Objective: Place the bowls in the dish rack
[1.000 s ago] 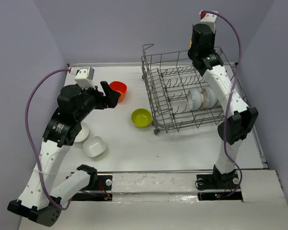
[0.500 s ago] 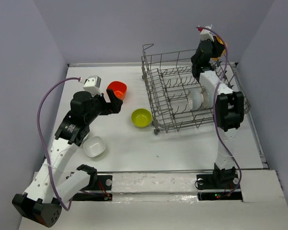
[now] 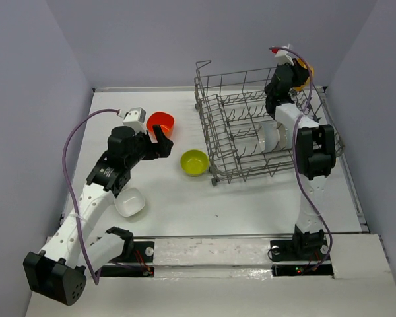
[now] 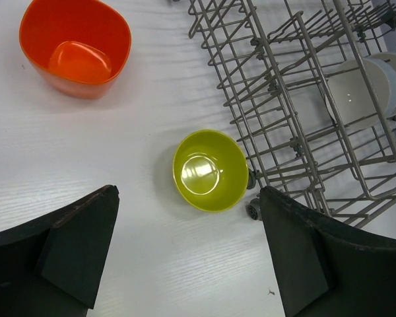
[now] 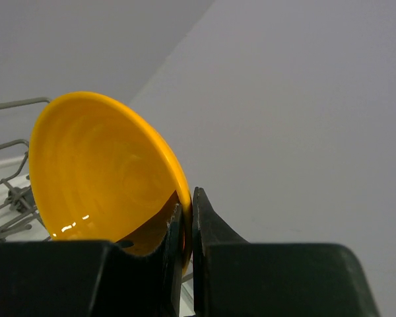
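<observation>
Bowls part-way loaded: the right gripper (image 5: 188, 198), its jaws clenched on the rim of an orange-yellow bowl (image 5: 105, 165), holds that bowl tilted on edge above the far right corner of the dish rack (image 3: 234, 125). Rack wires show to the left of the bowl in the wrist view. The left gripper (image 3: 160, 140), its jaws released and spread wide with nothing between them, hangs over the worktop (image 3: 185, 205) to the left of the dish rack. In the wrist view a lime green bowl (image 4: 208, 170) shows between the spread jaws, sitting upright on the worktop just beside the rack's near left corner and its small caster (image 4: 253, 210). A red-orange bowl (image 4: 76, 46) stands upright farther left of the rack, apart from the green one and toward the far side of the worktop. One white bowl (image 3: 129, 201) rests well to the left of the rack on the near side, close beside the left arm. Inside the dish rack, white bowls (image 3: 272, 135) stand on edge among the prongs in its right half, next to the right arm.
</observation>
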Tool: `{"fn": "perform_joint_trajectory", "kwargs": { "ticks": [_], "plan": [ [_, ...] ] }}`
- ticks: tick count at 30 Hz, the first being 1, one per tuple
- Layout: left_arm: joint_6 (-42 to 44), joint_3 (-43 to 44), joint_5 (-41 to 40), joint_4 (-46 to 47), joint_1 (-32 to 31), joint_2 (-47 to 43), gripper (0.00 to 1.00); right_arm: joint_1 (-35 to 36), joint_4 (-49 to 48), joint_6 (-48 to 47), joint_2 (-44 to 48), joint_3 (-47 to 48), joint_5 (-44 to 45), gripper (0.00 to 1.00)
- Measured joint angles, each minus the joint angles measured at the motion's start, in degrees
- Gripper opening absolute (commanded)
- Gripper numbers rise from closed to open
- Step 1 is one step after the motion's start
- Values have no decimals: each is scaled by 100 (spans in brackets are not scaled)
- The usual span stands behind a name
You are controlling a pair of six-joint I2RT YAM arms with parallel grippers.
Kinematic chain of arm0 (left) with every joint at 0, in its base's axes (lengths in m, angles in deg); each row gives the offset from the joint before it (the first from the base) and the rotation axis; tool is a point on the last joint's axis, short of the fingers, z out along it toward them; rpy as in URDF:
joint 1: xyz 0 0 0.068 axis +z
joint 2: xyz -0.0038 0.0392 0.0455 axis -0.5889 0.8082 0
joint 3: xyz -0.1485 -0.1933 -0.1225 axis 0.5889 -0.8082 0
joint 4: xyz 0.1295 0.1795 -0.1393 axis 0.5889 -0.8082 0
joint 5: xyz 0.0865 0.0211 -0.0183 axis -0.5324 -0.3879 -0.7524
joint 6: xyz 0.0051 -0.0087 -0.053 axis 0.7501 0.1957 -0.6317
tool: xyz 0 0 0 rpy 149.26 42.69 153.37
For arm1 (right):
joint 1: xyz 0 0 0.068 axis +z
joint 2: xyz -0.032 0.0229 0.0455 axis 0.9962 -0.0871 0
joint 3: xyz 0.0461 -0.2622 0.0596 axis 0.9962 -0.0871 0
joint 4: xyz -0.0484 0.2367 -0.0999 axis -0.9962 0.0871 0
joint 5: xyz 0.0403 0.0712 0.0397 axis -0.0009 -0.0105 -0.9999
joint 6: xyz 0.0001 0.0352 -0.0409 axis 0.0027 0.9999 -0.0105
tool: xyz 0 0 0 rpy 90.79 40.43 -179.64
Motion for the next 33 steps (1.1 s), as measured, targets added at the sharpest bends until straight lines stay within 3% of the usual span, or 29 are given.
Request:
{"fn": "perform_joint_trajectory", "kwargs": {
  "ticks": [6, 33],
  "plan": [
    [0, -61, 22, 66, 0, 33, 96, 90, 125, -9, 63, -258, -127, 1],
    [11, -96, -157, 101, -275, -22, 96, 243, -1016, -1237, 46, -881, -142, 1]
  ]
}}
